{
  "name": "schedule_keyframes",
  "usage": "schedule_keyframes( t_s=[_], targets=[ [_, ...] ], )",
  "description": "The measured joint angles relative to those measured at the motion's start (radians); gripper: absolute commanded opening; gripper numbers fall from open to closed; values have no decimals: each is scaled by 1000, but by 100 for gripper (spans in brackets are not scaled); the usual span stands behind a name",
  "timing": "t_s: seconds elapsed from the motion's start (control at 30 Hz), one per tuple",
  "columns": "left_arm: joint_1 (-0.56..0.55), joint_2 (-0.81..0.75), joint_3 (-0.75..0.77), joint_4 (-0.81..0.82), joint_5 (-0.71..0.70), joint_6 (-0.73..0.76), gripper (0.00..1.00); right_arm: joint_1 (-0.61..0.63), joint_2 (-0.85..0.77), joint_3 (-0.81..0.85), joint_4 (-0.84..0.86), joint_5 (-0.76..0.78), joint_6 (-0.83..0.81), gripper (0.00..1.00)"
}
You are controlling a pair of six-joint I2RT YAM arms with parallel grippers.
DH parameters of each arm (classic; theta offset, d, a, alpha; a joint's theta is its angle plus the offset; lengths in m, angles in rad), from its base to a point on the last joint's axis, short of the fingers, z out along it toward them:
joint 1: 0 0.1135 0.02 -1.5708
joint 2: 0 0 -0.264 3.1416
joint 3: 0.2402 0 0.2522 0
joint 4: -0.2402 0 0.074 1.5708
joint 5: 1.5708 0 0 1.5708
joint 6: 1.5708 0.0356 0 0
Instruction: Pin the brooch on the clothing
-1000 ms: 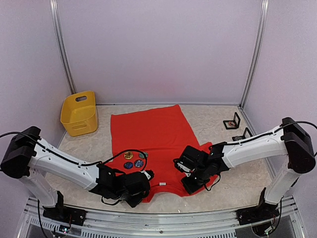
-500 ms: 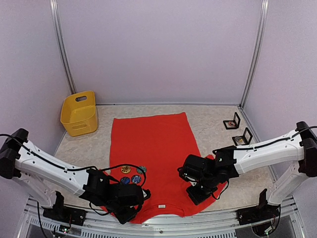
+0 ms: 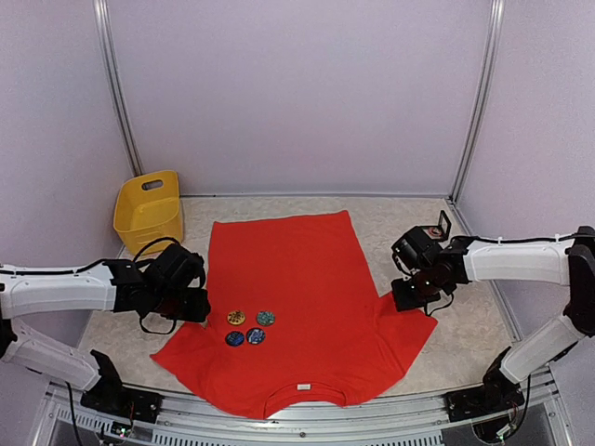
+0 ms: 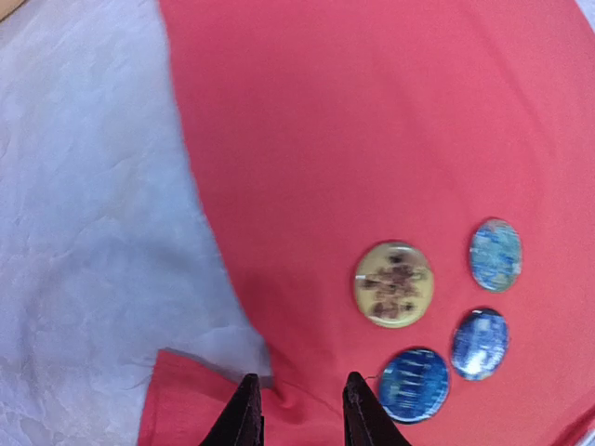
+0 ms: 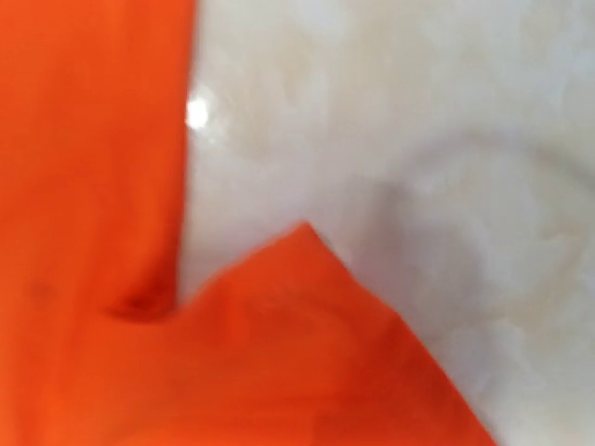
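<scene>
The red-orange T-shirt (image 3: 297,279) lies spread flat, its armpit fold directly beneath the left gripper (image 4: 300,383), whose jaws stand a little apart with nothing between them. Four round brooches (image 4: 393,283) sit clustered on the shirt just ahead and to the right of those jaws. The right gripper (image 3: 409,295) is clenched tight on nothing, at the edge of the opposite sleeve, with the pale table (image 3: 409,223) beyond and a yellow basket (image 3: 149,212) well beyond the left jaws.

T-shirt (image 3: 297,279): matt cloth, smooth. Badges (image 4: 393,283): glossy. Bin (image 3: 149,212): smooth plastic. Tabletop (image 3: 409,223): mottled, slightly glossy.
</scene>
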Motion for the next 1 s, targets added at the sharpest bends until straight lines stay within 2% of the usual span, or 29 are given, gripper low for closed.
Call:
schedule_keyframes(
  t_s=[0.17, 0.27, 0.47, 0.6, 0.67, 0.73, 0.8, 0.87, 0.93, 1.0],
  targets=[
    [129, -84, -225, 53, -34, -90, 28, -57, 1, -132, 76, -20, -11, 0],
    [156, -112, -299, 68, -55, -133, 28, -99, -5, -173, 115, -31, 0, 0],
    [159, -119, -316, 107, -82, -202, 27, -130, -45, -210, 126, -26, 38, 0],
    [149, -129, -316, 65, -133, -282, 27, -132, -79, -208, 68, -28, 51, 0],
    [125, -168, -317, 25, -166, -324, 26, -132, -108, -188, 18, -29, 52, 15],
    [98, -235, -315, -5, -206, -352, 28, -132, -135, -143, -31, -26, 42, 38],
    [80, -296, -303, -21, -242, -350, 34, -135, -151, -62, -71, -3, 20, 53],
    [72, -339, -264, -23, -277, -319, 55, -143, -151, 25, -87, 38, -5, 60],
    [68, -353, -198, -6, -315, -258, 72, -179, -124, 136, -98, 88, -55, 60],
    [68, -340, -127, 14, -350, -202, 81, -228, -68, 231, -98, 137, -99, 55]
  ],
)
